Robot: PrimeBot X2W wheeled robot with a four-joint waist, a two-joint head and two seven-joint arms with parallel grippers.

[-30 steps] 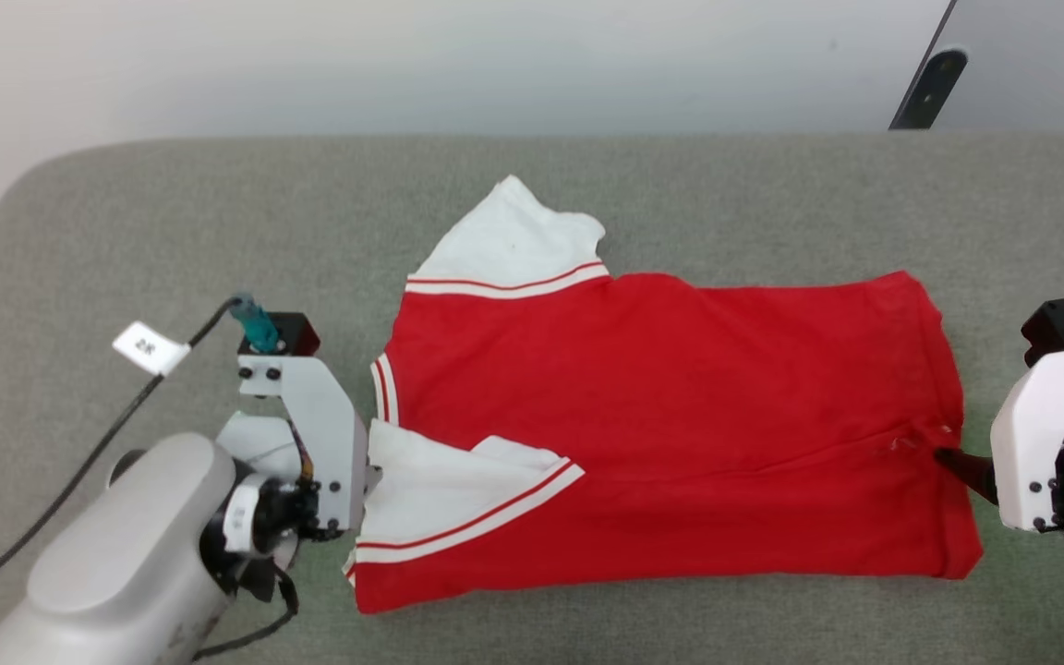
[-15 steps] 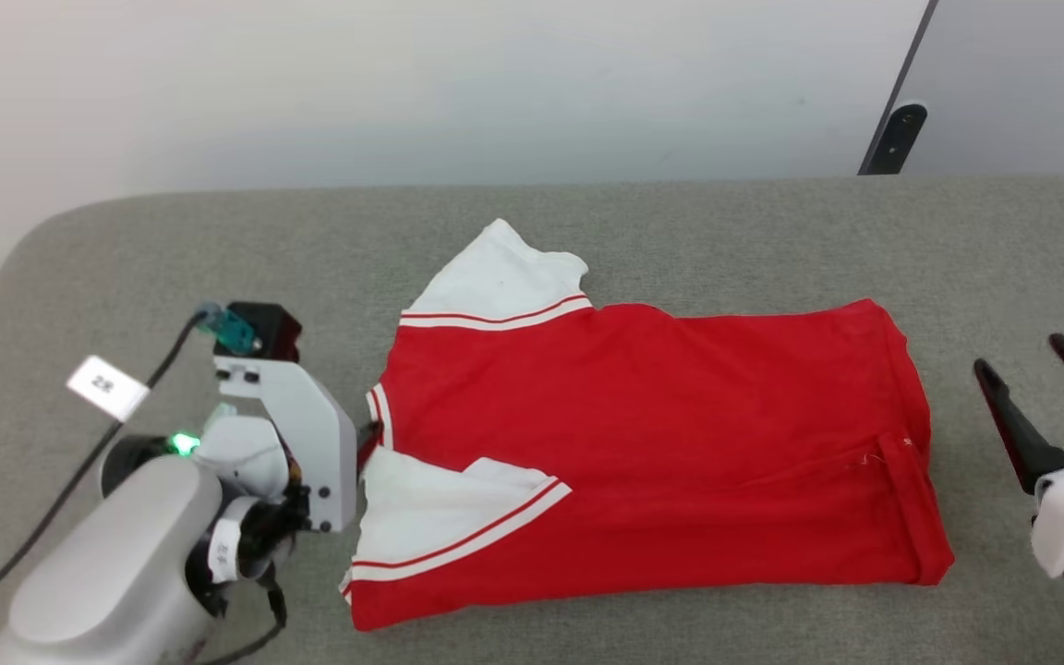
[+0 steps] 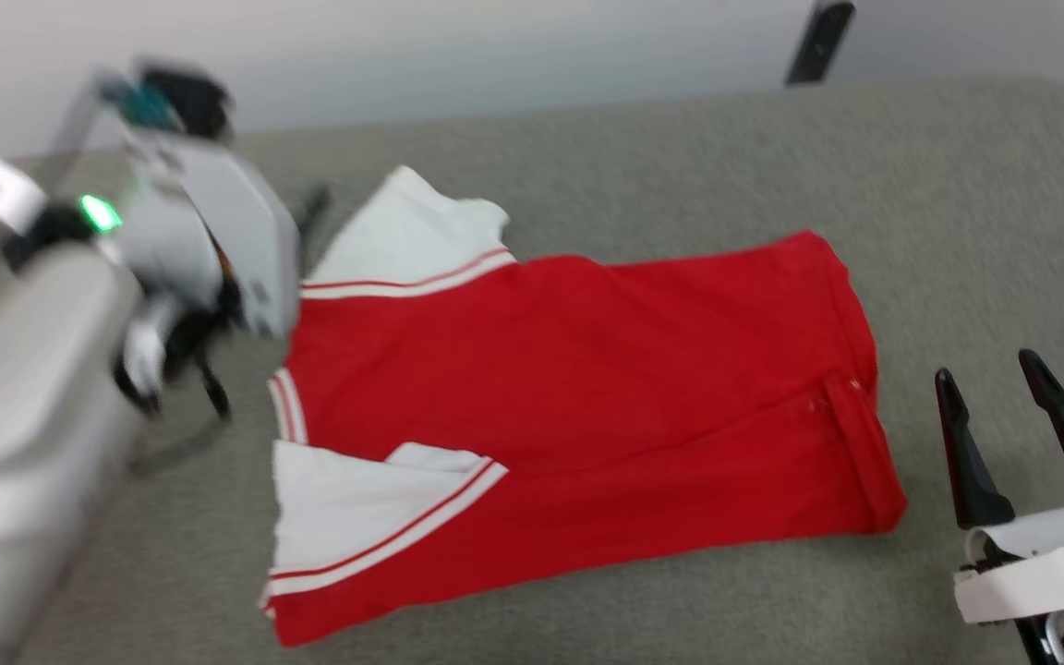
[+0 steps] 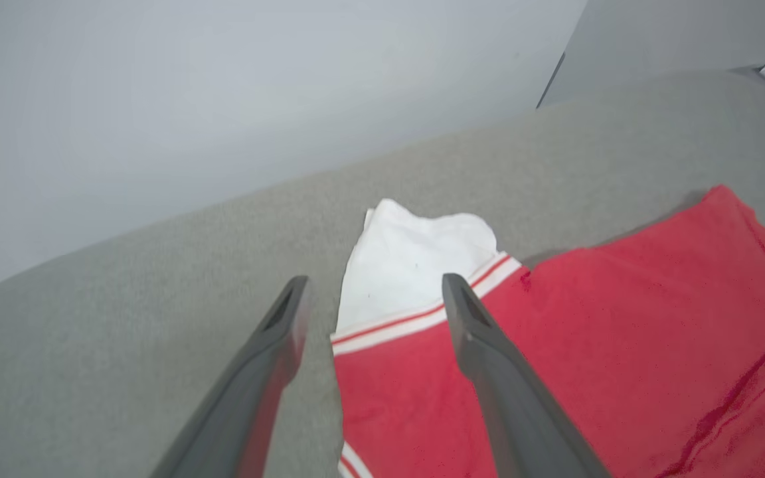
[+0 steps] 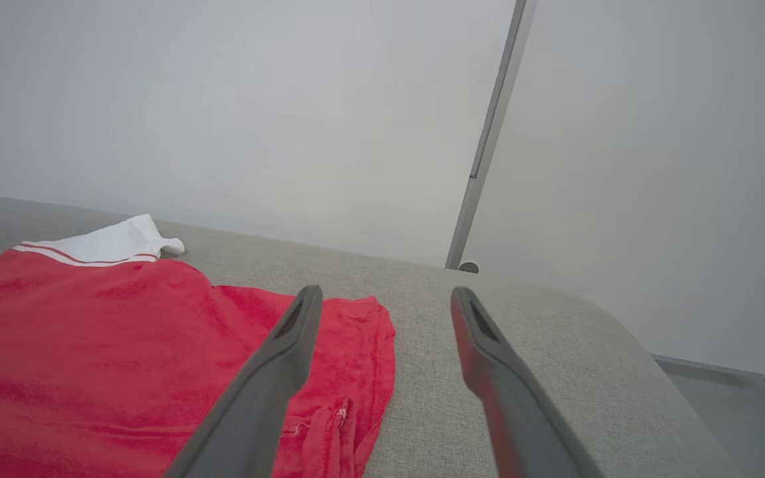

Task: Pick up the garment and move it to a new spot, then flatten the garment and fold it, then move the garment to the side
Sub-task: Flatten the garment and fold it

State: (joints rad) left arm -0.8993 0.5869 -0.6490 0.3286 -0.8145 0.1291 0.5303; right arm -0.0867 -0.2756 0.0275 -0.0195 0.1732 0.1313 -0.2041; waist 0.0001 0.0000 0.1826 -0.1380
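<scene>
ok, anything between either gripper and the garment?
Nothing visible. The right gripper, open, stands off the garment at its red hem, with only bare grey padded surface between. The left gripper, open, points at the far white panel with nothing in front of it.

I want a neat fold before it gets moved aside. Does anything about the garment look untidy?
Yes. The garment is folded unevenly: the far white sleeve sticks out past the red body, while the near white sleeve lies folded over it at a slant. The hem at the other end is rumpled.
</scene>
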